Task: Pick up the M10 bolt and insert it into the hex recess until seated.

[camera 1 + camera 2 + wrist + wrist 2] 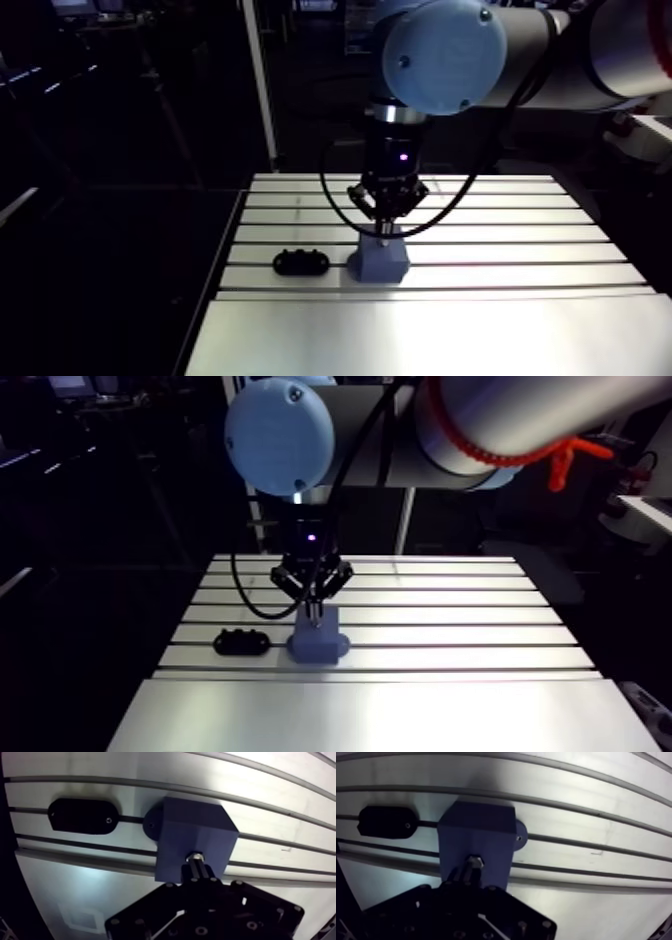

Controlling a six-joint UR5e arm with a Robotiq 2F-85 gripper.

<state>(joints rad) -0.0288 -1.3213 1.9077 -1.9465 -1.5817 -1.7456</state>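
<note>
Clamping the M10 bolt [195,857] in the nearly closed gripper [198,871] at the top of the blue block [192,832] | likely stiff, smooth steel, slip-prone | best held mid-shank

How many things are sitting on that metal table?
2: a blue block under the tool, which grips a bolt at its top, and a black oval plate beside it. Nothing looks hidden.

Blue block [195,842]; silver bolt [196,857]; black plate [82,815].
</note>
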